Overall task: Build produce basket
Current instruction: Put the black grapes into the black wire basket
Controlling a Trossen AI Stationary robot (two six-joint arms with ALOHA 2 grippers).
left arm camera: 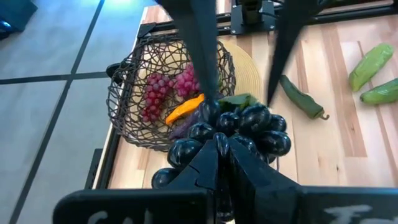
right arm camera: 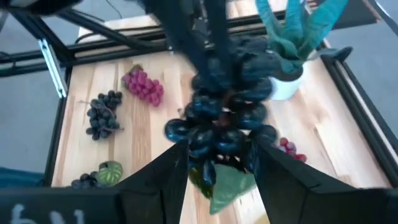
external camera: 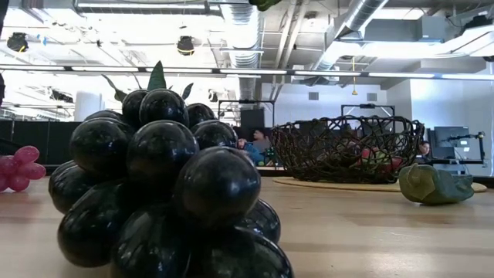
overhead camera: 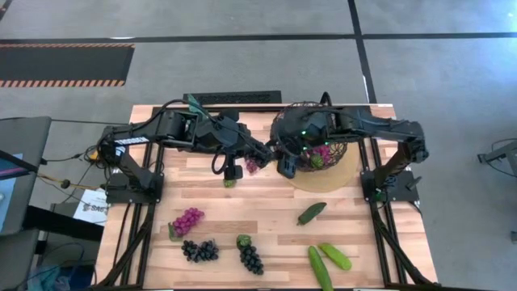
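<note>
Nearest the low camera, at lower left, we are facing a black grape bunch point(external camera: 166, 193) lying on the surface point(external camera: 370, 232). Mid-frame from above, our left tool point(overhead camera: 260, 157) is clamped on another dark bunch point(left arm camera: 233, 130), while our right tool point(right arm camera: 214, 168), fingers apart, is straddling it for a handover toward the basket point(overhead camera: 311, 137) beyond at upper right. We cannot tell whether those fingers are touching it yet.

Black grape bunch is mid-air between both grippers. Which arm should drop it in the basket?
Right. The left gripper is shut on the black grape bunch, but the right gripper straddles it with open fingers and sits next to the basket, so probably a shorter carry after a handover.
</note>
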